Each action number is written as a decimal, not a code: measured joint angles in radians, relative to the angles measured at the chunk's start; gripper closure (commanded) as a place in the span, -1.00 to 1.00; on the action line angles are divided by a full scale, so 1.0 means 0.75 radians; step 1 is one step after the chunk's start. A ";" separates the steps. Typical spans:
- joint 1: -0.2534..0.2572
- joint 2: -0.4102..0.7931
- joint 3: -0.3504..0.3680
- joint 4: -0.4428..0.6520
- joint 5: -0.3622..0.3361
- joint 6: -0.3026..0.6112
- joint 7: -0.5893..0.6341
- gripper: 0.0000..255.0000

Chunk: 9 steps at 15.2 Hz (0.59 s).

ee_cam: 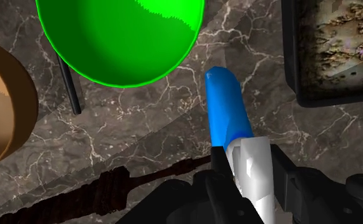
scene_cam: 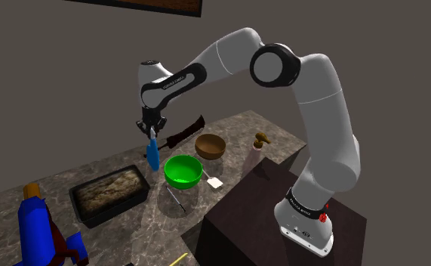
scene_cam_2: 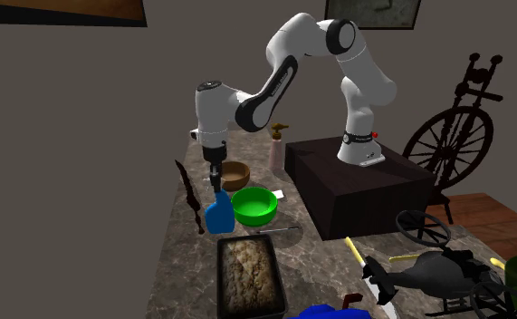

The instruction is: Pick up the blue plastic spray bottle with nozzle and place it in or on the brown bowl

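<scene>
Shoulder view: the gripper is clamping the top of the blue spray bottle, which is hanging upright under it, just beside the green bowl on that bowl's left. The brown bowl is sitting behind the green one, apart from the bottle. Can't tell if the bottle's base is touching the worktop.

Second exterior view: the bottle is sitting under the gripper, left of the green bowl, with the brown bowl further back and a dark baking tray nearer the camera.

Wrist view: the black fingers are squeezing the bottle's white nozzle, and the blue body is pointing out between the green bowl and the tray. The brown bowl is lying left of the green one.
</scene>
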State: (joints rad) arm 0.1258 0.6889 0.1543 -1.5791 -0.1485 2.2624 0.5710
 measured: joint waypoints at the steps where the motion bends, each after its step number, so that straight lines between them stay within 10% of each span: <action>1: 0.000 -0.013 0.002 -0.004 0.002 -0.008 0.000 1.00; 9: -0.007 -0.096 0.013 0.017 0.018 -0.112 -0.011 1.00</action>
State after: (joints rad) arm 0.1202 0.6168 0.1641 -1.5666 -0.1352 2.1787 0.5626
